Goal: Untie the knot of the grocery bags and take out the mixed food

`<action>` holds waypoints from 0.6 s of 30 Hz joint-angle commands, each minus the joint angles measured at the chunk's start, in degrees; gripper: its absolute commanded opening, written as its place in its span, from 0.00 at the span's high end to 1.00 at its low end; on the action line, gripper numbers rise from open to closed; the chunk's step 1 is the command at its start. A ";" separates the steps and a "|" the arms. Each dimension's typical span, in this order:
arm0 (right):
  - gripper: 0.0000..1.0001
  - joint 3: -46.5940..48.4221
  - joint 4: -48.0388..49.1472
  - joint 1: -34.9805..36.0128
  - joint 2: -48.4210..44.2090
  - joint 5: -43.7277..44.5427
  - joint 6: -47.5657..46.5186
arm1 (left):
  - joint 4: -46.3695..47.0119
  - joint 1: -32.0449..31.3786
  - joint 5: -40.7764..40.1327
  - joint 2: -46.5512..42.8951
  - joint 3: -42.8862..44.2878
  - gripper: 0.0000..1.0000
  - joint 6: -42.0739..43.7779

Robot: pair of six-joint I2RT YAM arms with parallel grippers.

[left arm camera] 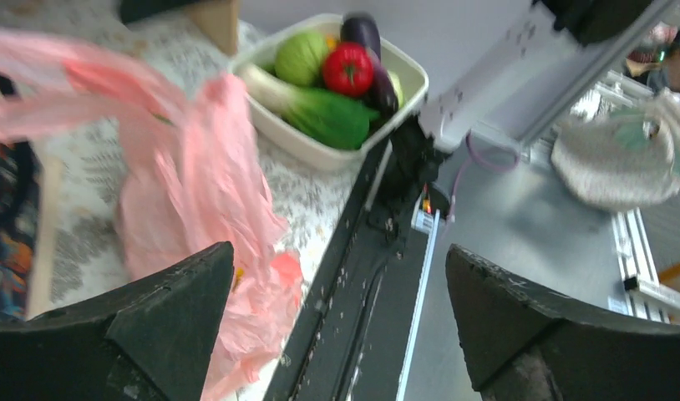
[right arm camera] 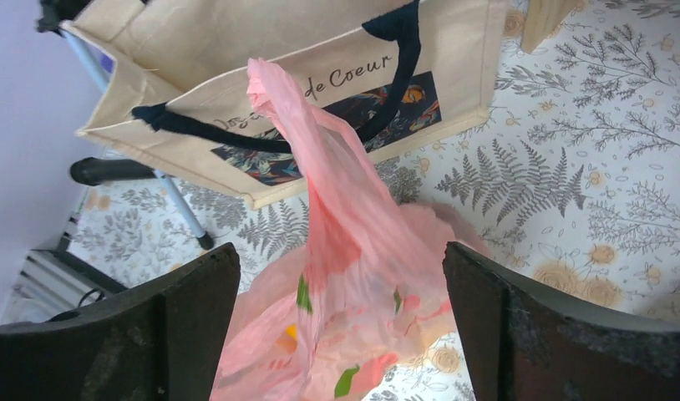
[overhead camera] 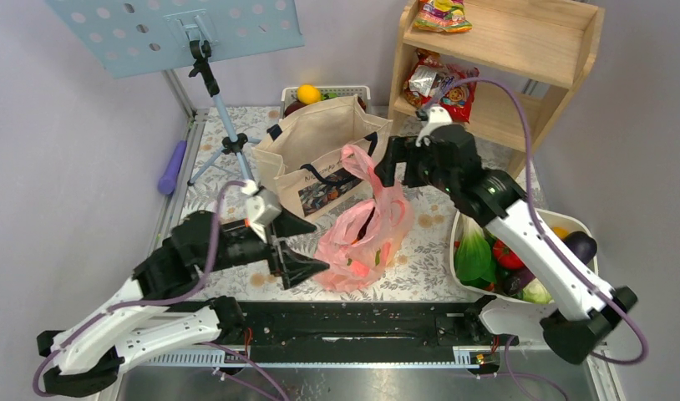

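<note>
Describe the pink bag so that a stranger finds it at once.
Start at the fern-patterned table. In front of the beige canvas tote lies the pink plastic bag. It alone is thin, crinkled and translucent, with colourful items showing through.

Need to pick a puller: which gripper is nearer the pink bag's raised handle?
Right. The right gripper is just beside the handle, on its right; the left gripper sits high, off to the pink bag's left side.

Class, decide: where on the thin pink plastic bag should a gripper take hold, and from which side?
Probably the upstanding handle strip of the pink plastic bag, approached from above: it rises narrow and free of the bulging body, near the beige canvas tote.
</note>
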 commanded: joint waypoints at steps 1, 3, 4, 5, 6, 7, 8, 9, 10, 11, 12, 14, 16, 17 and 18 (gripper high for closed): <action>0.01 -4.94 -0.39 -0.32 -6.49 -0.75 5.51 | -4.50 -0.14 -8.02 -0.16 9.29 0.01 2.07; 0.01 -7.22 -0.39 -0.22 -8.47 -1.32 7.72 | -4.96 -0.14 -11.99 1.65 11.90 0.01 1.59; 0.03 -8.34 -0.38 -0.21 -9.35 -1.80 8.99 | -5.56 -0.18 -14.54 2.94 13.23 0.01 1.21; 0.06 -9.59 -0.14 0.06 -10.00 -2.40 10.11 | -6.63 -0.15 -17.12 4.69 14.43 0.01 0.97; 0.08 -10.83 0.33 0.45 -10.51 -2.85 11.18 | -7.54 -0.08 -19.93 6.54 15.72 0.01 0.72; 0.09 -12.23 1.40 1.09 -11.07 -3.00 12.06 | -8.19 -0.02 -21.49 8.81 16.86 0.01 0.35; 0.10 -13.55 2.16 1.90 -11.53 -2.78 12.97 | -8.51 0.15 -21.92 10.94 18.00 0.01 -0.27; 0.11 -14.66 2.86 2.72 -12.00 -2.14 13.90 | -8.29 0.28 -21.24 12.83 18.63 0.01 -1.04; 0.12 -15.75 3.49 3.54 -12.24 -1.37 14.52 | -7.58 0.49 -19.70 14.64 18.98 0.01 -1.77; 0.12 -16.55 3.98 4.01 -12.65 -0.85 15.26 | -6.32 0.60 -18.09 16.08 19.07 0.01 -2.45; 0.12 -17.35 4.49 4.55 -12.76 -0.58 15.90 | -4.83 0.61 -15.67 17.34 19.05 0.01 -3.02; 0.13 -18.62 5.74 5.32 -12.83 -0.40 17.11 | -2.38 0.59 -13.45 19.60 18.95 0.01 -3.53; 0.15 -19.49 6.79 6.32 -12.52 0.03 18.06 | -1.27 0.60 -12.51 21.87 19.34 0.01 -3.47; 0.15 -19.80 7.06 6.73 -12.28 0.35 18.36 | -1.04 0.59 -11.96 23.05 19.77 0.01 -3.35; 0.15 -20.06 7.31 7.17 -12.05 0.48 18.64 | -0.92 0.64 -11.21 24.21 20.16 0.01 -3.11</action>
